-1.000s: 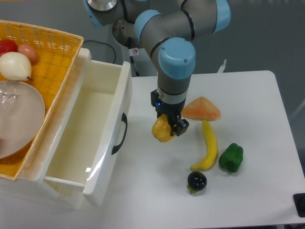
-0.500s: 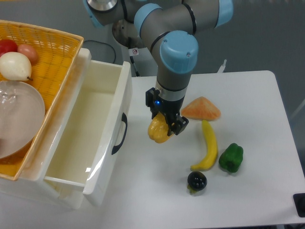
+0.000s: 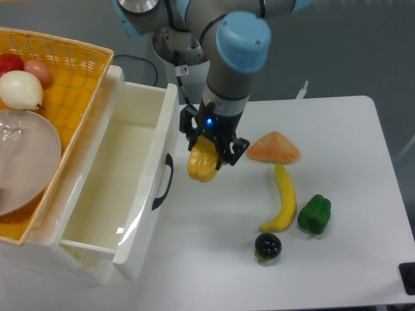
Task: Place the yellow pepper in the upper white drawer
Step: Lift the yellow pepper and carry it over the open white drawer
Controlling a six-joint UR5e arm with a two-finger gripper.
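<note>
Gripper [image 3: 209, 155] jaws clamped on yellow pepper [image 3: 201, 166], just right of upper white drawer [image 3: 170, 129].
Drawer open, nothing inside; orange basket [image 3: 78, 71] holds fruit, glass bowl; white table [image 3: 363, 259].

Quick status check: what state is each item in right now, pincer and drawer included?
pincer: shut on the yellow pepper
yellow pepper: held off the table, beside the drawer front
upper white drawer: pulled open, nothing visible inside
banana: lying on the table
green pepper: resting on the table, next to the banana
orange basket: holding fruit and a clear bowl
</note>
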